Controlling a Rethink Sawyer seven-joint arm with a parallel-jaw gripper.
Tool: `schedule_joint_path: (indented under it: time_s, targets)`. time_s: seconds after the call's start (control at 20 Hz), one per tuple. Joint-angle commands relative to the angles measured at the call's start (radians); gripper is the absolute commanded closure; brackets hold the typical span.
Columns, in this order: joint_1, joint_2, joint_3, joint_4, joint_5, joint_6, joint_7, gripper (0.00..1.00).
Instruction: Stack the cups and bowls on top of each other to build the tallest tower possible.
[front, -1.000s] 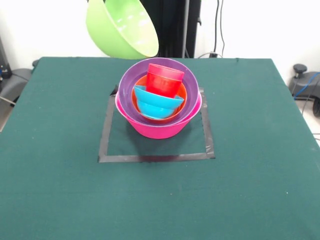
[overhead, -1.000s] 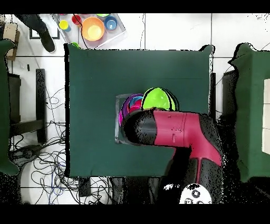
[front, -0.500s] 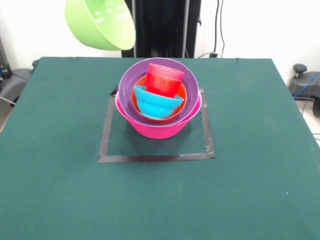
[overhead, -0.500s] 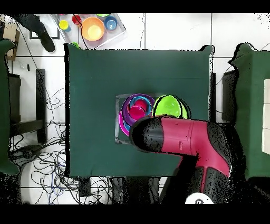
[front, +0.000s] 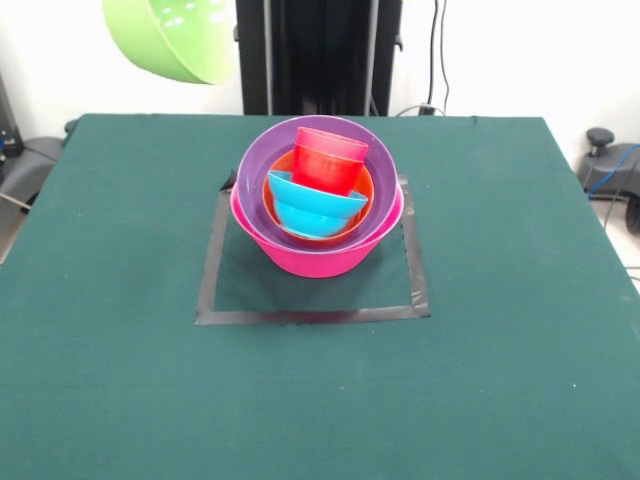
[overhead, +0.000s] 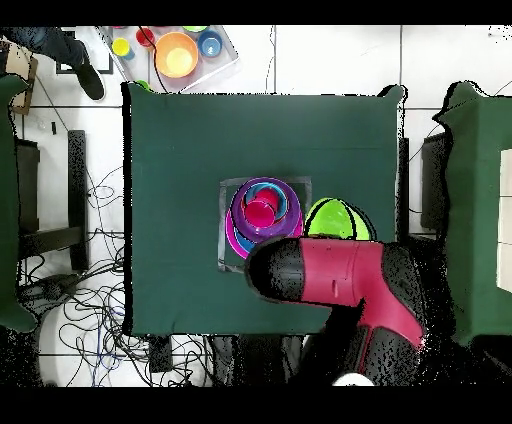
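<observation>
Tower (front: 317, 205) first: I see it standing on the green table (front: 120, 380) inside the grey tape square (front: 312, 315), toward the square's far edge. Its base is the pink bowl (front: 320, 255), with the purple bowl (front: 262, 165), orange bowl (front: 360, 195), blue bowl (front: 312, 208) and red cup (front: 328, 158) nested in it; the cup tilts and rises above every rim. Around the tower the cloth is bare out to all table edges. The lime green bowl (front: 170, 38) hangs in the air, clear of the tower, tilted and cut off by the front view's top edge. From overhead it (overhead: 336, 219) sits just beside the tower (overhead: 262, 212), partly under the red arm (overhead: 335, 275). The gripper's fingers are closed on the lime green bowl; the arm hides them overhead. A tray of spare cups and bowls (overhead: 176, 52) lies beyond the table corner.
</observation>
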Motion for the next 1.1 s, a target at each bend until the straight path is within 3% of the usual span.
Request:
schedule_joint_path:
  time_s: [0.05, 0.3, 0.75, 0.95, 1.1]
  targets:
    - [0.126, 0.172, -0.068, -0.049, -0.061, -0.069, 0.397, 1.00]
    - [0.139, 0.223, -0.093, -0.071, -0.030, -0.088, 0.414, 1.00]
    - [0.172, 0.291, -0.137, -0.119, -0.038, -0.073, 0.465, 1.00]
    - [0.188, 0.279, -0.140, -0.140, -0.037, -0.022, 0.388, 1.00]
    - [0.214, 0.294, -0.141, -0.157, -0.022, 0.005, 0.386, 1.00]
